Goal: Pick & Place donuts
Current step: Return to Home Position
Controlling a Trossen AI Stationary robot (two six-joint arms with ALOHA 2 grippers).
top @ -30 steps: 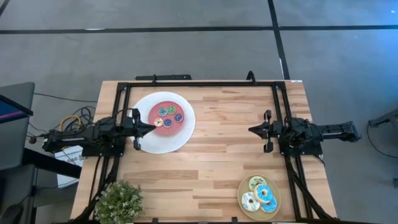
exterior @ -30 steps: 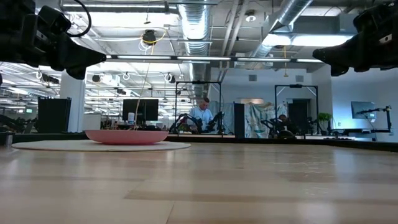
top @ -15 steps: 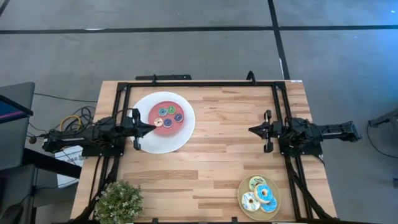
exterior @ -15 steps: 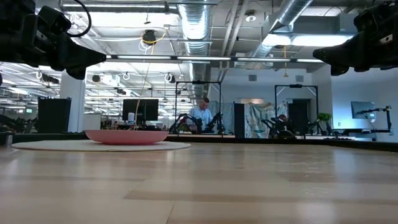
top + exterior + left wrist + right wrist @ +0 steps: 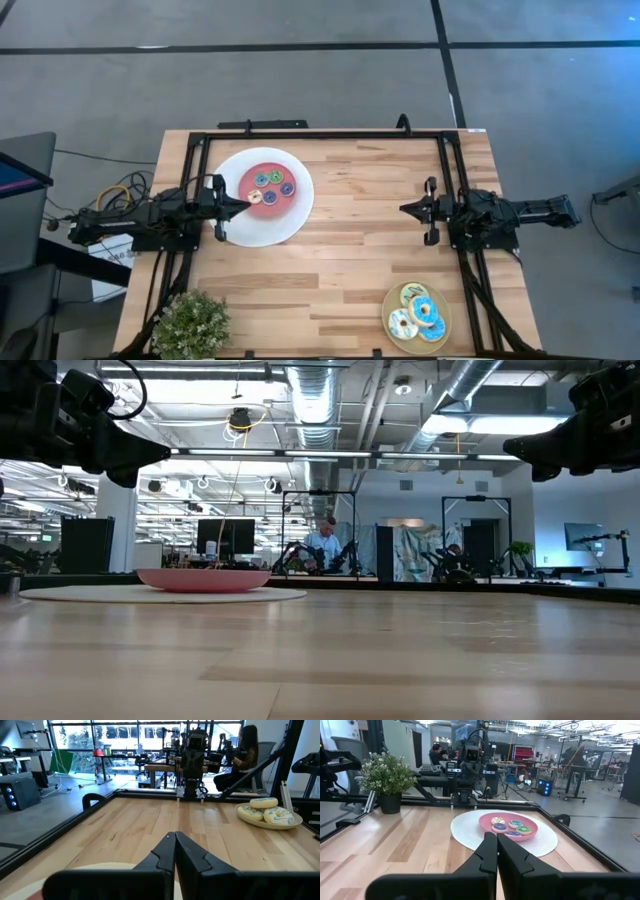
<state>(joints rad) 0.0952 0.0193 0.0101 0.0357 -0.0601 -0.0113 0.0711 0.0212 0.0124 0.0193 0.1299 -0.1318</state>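
Left gripper hangs closed and empty over the edge of the white plate. Right gripper is likewise closed and empty, above the table. Five tiny donuts lie on the plate's pink centre; four larger donuts crowd the tan plate. Expect light, fairly stiff toys with smooth icing. Pinch larger rings through the hole, tiny ones across the outer edge.

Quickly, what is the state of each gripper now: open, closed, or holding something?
Left gripper, at the table's left side: closed, holding nothing.
Right gripper, at its right side: closed, holding nothing.
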